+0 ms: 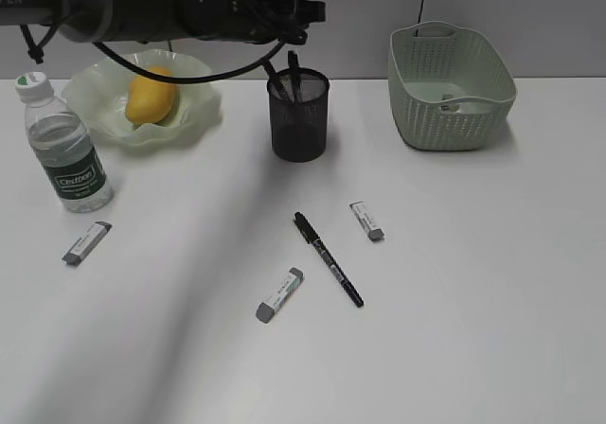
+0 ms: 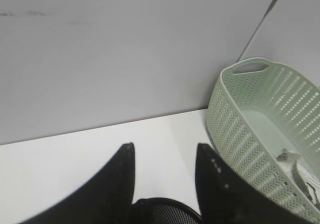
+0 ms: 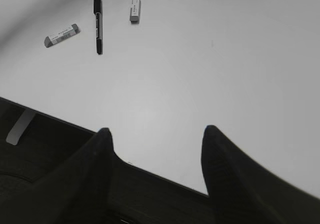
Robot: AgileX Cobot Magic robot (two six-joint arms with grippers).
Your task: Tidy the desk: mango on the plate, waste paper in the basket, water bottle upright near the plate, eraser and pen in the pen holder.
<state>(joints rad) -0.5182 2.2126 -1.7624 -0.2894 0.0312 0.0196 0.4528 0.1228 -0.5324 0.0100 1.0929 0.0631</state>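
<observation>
Nearby, ruffled translucent plate (image 1: 194, 112) cradles smooth oval mango (image 1: 151, 98) — glossy.

even, bright overhead light – a soft diagonal shadow crosses the desk (image 1: 454, 329), and both wrist views are slightly blurred.

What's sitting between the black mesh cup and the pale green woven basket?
Nothing: the exterior view shows bare white desk between the black mesh cup and pale green woven basket.
</observation>
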